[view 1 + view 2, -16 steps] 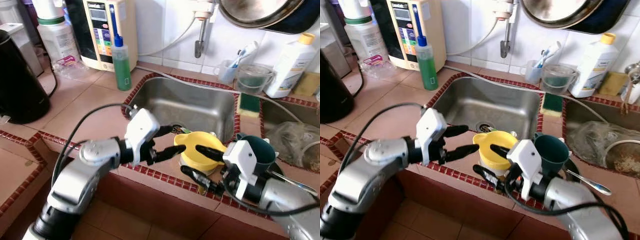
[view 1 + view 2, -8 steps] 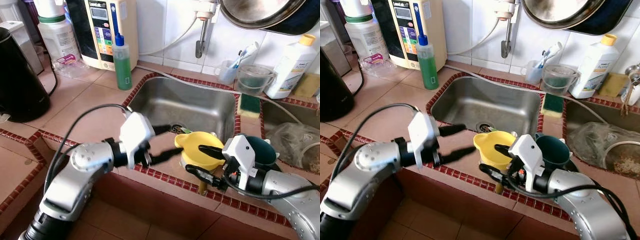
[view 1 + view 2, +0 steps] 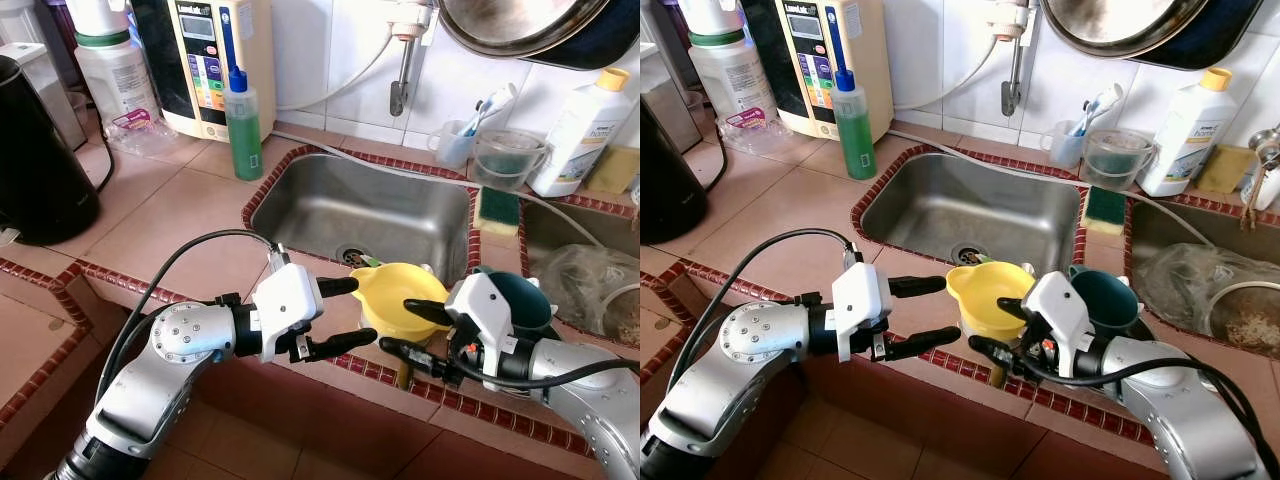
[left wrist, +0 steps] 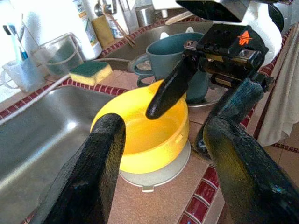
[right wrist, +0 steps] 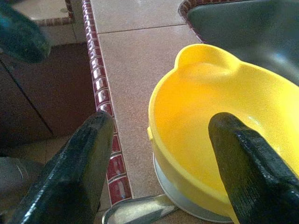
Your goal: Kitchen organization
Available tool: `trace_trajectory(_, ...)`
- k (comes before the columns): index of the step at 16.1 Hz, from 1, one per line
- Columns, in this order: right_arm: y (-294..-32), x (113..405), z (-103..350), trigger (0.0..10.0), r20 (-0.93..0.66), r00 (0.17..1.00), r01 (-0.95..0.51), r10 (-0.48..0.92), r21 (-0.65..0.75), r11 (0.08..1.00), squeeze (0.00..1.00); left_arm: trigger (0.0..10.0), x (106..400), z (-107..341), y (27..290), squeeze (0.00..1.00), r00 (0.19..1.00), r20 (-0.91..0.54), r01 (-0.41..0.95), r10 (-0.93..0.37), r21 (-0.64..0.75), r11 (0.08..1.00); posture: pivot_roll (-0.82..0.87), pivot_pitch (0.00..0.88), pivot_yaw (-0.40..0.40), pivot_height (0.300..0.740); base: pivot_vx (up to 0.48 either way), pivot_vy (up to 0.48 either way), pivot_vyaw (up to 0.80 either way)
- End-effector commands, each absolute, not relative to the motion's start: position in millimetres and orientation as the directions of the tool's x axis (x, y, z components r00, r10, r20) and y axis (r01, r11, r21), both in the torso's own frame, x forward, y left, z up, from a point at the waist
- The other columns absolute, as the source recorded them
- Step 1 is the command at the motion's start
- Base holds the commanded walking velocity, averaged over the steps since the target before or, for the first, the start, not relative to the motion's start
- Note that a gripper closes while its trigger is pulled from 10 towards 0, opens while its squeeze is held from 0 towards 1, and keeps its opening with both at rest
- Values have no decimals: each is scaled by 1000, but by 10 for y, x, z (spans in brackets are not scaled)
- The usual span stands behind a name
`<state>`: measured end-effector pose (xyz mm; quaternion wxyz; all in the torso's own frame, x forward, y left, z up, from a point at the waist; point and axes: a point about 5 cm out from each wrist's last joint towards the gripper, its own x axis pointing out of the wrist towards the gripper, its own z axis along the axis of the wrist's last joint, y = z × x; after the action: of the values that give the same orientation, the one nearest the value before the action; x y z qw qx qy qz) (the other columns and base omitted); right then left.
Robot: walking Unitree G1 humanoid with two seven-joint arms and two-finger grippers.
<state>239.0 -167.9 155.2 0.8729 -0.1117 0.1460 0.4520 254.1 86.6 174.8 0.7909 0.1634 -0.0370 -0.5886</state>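
Observation:
A yellow bowl (image 3: 405,292) sits on a grey disc (image 4: 154,173) on the tiled counter, at the front edge of the steel sink (image 3: 370,212). My left gripper (image 3: 365,310) is open just to the left of the bowl and points at it, touching nothing. My right gripper (image 3: 395,325) is open at the bowl's near side. One of its fingers (image 5: 245,168) hangs over the bowl's inside and the other lies outside the rim, above the counter edge. A teal cup (image 3: 1108,295) stands right behind the right gripper.
A green soap bottle (image 3: 242,125) and a water purifier (image 3: 205,60) stand at the back left, and a black kettle (image 3: 40,150) at the far left. A sponge (image 3: 497,207), a clear cup (image 3: 505,155) and a white bottle (image 3: 580,130) line the sink's right side. A metal utensil (image 5: 135,212) lies by the bowl.
My left gripper drew back from the bowl's left rim, then came in again lower, with its fingers spread wider. My right gripper shifted slightly along the bowl's near side. The bowl has stayed put.

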Motion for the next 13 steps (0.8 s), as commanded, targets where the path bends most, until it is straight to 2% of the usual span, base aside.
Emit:
trace_trajectory(1, -1698, 2429, 1573, 10000, -388, 528, -837, 755, -88, 540, 0, 10000, 2561, 1772, 850, 0, 299, -138, 917, -944, 316, 244, -168, 32, -1, 736, 0, 0, 0)
trace_trajectory(8, -1799, 2579, 1612, 10000, -507, 459, -881, 730, -156, 446, 0, 10000, 2528, 1788, 824, 0, 306, -120, 918, -945, 300, 259, -147, 20, -25, 736, 0, 0, 0)
trace_trajectory(11, -1821, 2661, 1619, 10000, -541, 389, -921, 746, -203, 333, 0, 10000, 2513, 1802, 831, 0, 321, -112, 915, -940, 294, 278, -131, 11, -38, 736, 0, 0, 0)
trace_trajectory(13, -1822, 2694, 1634, 10000, -546, 375, -927, 749, -228, 298, 0, 10000, 2509, 1803, 835, 0, 329, -111, 912, -938, 296, 284, -125, 8, -45, 736, 0, 0, 0)
